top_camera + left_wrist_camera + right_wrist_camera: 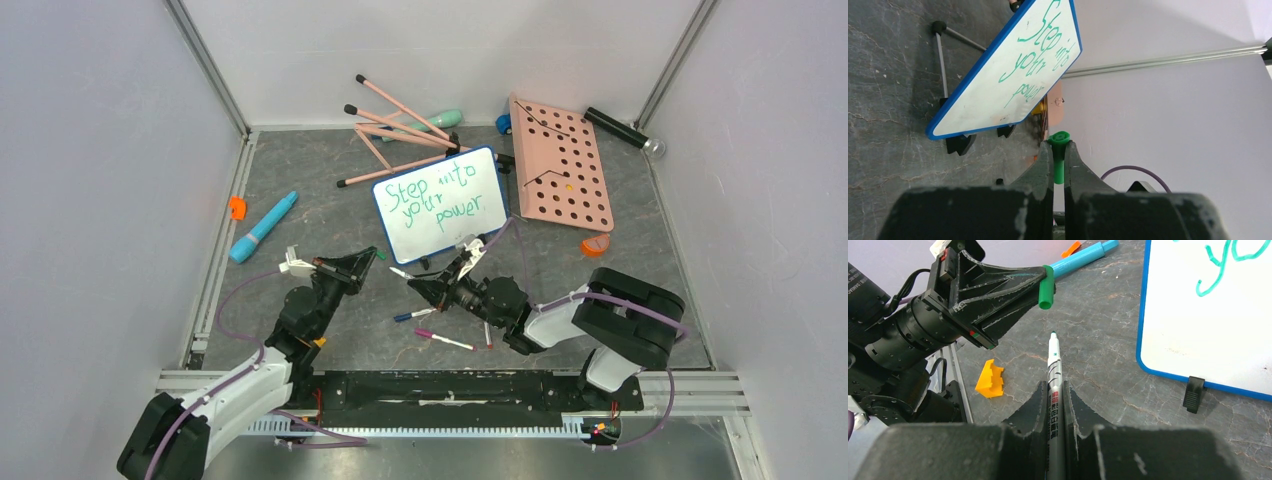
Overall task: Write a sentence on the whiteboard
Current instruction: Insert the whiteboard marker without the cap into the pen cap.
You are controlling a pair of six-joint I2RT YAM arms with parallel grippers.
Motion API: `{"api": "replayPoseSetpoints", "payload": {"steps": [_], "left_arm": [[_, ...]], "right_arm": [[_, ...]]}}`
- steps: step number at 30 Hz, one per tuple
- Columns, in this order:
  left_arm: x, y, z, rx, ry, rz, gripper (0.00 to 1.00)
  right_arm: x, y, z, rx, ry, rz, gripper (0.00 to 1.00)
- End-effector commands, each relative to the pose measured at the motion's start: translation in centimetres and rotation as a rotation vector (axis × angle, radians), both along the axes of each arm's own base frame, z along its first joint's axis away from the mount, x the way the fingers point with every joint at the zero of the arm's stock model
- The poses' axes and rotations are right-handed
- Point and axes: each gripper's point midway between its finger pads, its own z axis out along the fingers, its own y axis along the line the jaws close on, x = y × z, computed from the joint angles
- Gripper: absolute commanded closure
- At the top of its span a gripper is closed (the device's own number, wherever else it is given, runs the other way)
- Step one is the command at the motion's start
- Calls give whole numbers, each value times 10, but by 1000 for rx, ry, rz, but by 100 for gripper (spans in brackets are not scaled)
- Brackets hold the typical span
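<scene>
The left gripper [1059, 150] is clamped on a green cap [1059, 169]. Facing it, the right gripper [1054, 392] is pinched shut on a marker [1054, 365], whose bare tip points at the cap with a small gap between them. The left arm reaches forward from its base and its wrist turns toward the right. The right arm is folded at the elbow, its forearm running leftward low over the table [320, 210]. Just beyond the right gripper, ahead and right of the left one, the whiteboard [415, 243] stands tilted on black feet. It has a blue frame and a white face. The sentence [438, 198], "Step into your power", runs in green handwriting over three slanting lines.
</scene>
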Motion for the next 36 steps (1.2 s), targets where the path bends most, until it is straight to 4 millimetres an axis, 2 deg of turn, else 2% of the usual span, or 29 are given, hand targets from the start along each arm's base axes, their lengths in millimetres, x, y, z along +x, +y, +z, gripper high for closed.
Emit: {"api": "replayPoseSetpoints", "payload": {"steps": [1,36], "left_arm": [[-7,14,-40,7,86,46,98],[-7,14,-43,15,97,48,98]], "right_arm": [[3,10,19,48,-37,8,100],[13,14,24,28,-67,-21,100]]}}
